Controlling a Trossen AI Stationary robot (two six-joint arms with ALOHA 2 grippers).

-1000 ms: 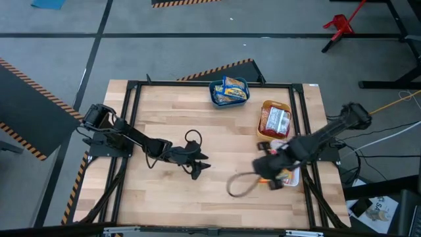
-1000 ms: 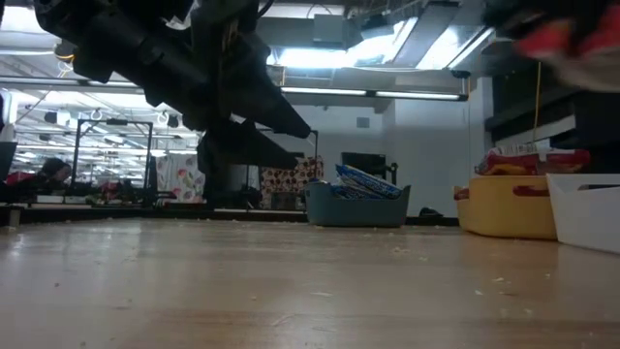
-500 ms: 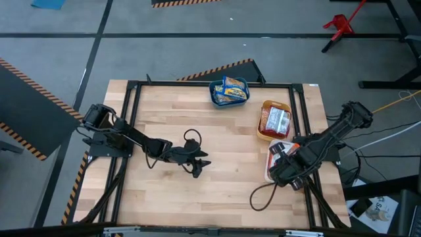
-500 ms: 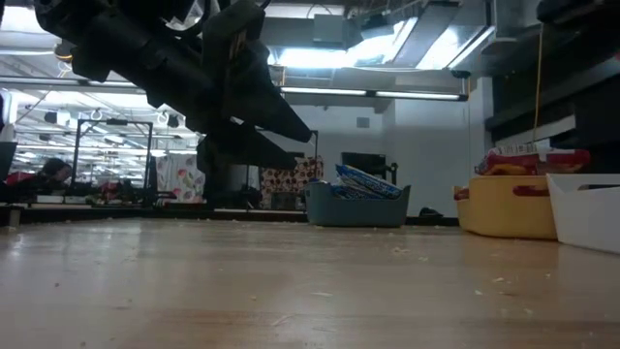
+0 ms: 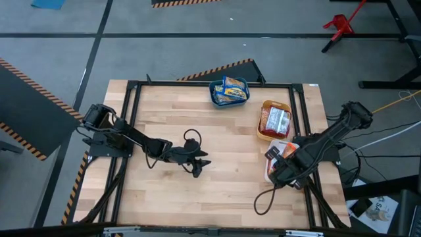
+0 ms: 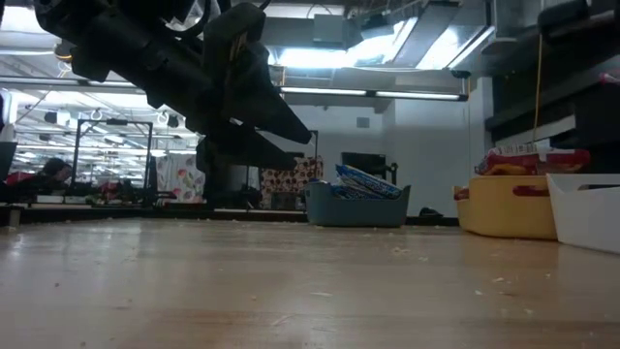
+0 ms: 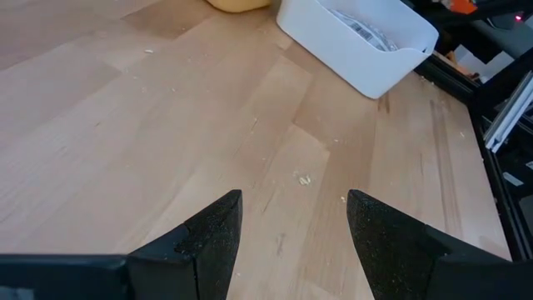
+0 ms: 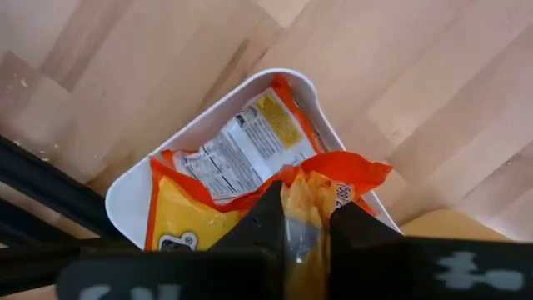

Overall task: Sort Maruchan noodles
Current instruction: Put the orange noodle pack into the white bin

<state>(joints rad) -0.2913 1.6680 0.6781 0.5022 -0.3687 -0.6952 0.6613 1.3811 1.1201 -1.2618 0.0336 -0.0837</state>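
Maruchan noodles, an orange-red plastic packet (image 8: pixel 304 196), we see pinched by the right gripper (image 8: pixel 304 218) over the white rectangular bin (image 8: pixel 208 125); the left gripper (image 7: pixel 293 221) hangs spread; the bare wooden table (image 5: pixel 223 191) suggests sorting is nearly done.

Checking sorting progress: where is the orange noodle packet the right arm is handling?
The orange packet is pinched in the right gripper just above the white bin, at the table's right edge, below the yellow bin in the high view.

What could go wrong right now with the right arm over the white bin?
The right end effector pinches an orange noodle packet by its edge above the white bin; the thin grip could slip early. The bin sits at the table edge, so a nudge could push it off.
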